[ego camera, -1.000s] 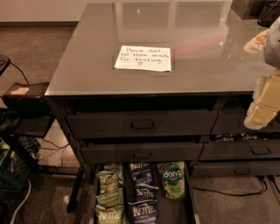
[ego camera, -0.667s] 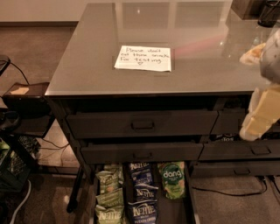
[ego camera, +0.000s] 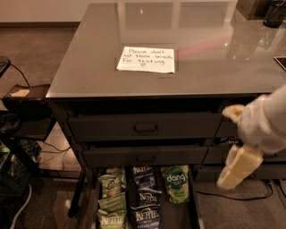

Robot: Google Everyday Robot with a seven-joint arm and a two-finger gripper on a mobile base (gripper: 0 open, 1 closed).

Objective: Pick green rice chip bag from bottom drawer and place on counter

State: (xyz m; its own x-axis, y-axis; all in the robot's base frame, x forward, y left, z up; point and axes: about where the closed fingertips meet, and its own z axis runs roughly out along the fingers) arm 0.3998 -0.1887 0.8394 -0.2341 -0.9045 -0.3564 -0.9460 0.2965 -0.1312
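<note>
The green rice chip bag (ego camera: 176,184), bright green with white "dang" lettering, lies at the back of the right column in the open bottom drawer (ego camera: 194,210). Olive-green Kettle bags (ego camera: 110,199) fill the left column and dark blue Kettle bags (ego camera: 145,197) the middle one. The counter (ego camera: 89,58) above is grey and glossy and bears a white handwritten note (ego camera: 146,59). My gripper (ego camera: 237,167) hangs at the right, in front of the drawer stack, to the right of and a little above the green bag, apart from it.
Two shut drawers with black handles (ego camera: 145,128) sit above the bottom drawer. A dark side stand (ego camera: 24,96) and cables (ego camera: 27,76) are at the left on the floor. A dark object (ego camera: 273,12) stands at the counter's far right corner.
My arm and gripper have moved down and left, from beside the counter edge to the level of the lower drawers. The bags and drawers have not moved.
</note>
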